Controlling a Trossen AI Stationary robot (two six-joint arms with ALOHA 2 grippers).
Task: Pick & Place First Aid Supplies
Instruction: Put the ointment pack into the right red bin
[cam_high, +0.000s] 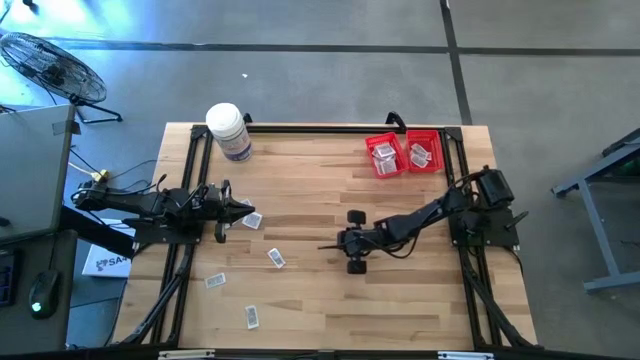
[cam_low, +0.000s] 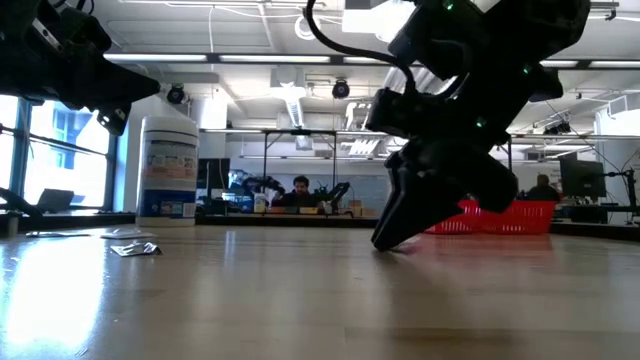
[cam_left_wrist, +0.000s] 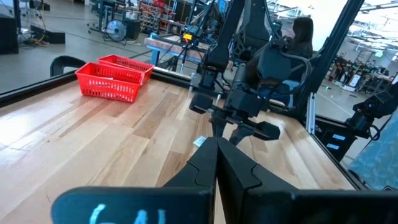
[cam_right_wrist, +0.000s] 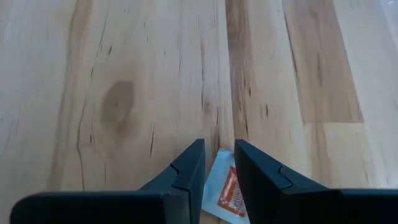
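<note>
Dark fingers of the right gripper (cam_right_wrist: 217, 177) straddle a small white packet (cam_right_wrist: 226, 190) with red print, low over the wooden table (cam_high: 320, 290).

Its jaws are part open around that packet, near the middle of the table, tips pointing down at the boards. The left gripper (cam_left_wrist: 217, 163) waits on the left side with its jaws pressed together and nothing between them. Two loose packets lie just beside it, and three more (cam_high: 276, 258) (cam_high: 215, 281) (cam_high: 252, 317) are spread out nearer the front edge. Two red baskets (cam_high: 403, 154) with packets inside sit at the back right. A big white bottle (cam_high: 229, 131) stands at the back left.
</note>
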